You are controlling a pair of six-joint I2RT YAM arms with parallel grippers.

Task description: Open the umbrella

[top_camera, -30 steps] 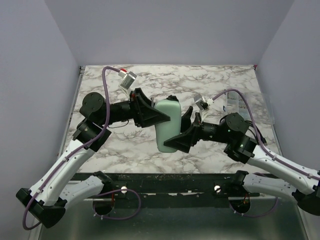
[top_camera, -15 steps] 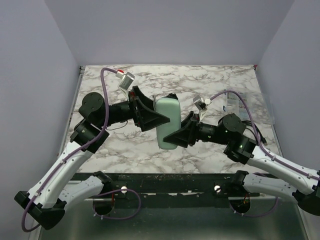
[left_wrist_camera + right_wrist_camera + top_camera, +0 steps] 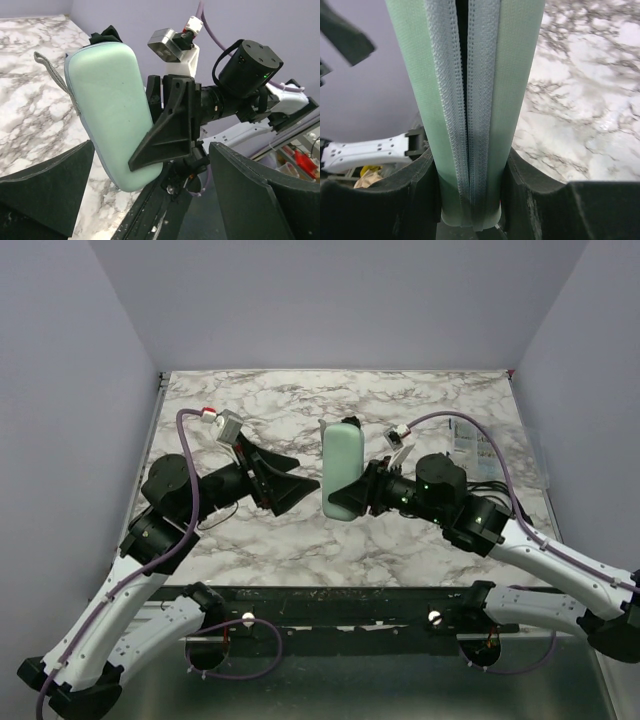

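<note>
A pale mint-green case (image 3: 343, 465) is held off the marble table, long axis pointing away from the arms. My right gripper (image 3: 350, 502) is shut on its near end, one finger on each flat side (image 3: 470, 200). The case's grey zipper seam (image 3: 465, 100) faces the right wrist camera, with a narrow dark gap along it. Of the umbrella, only a tuft of black fabric (image 3: 105, 35) shows at the case's far end. A grey strap (image 3: 50, 70) hangs from that end. My left gripper (image 3: 298, 483) stands open just left of the case, touching nothing (image 3: 150, 150).
A clear plastic item (image 3: 470, 445) lies at the table's right side. The black front rail (image 3: 330, 595) runs along the near edge under both arms. Purple-grey walls close in the table on three sides.
The left gripper has let go of the case, opened wide and drawn back to the left. The right gripper has shut on the case's near end and now carries it alone.
</note>
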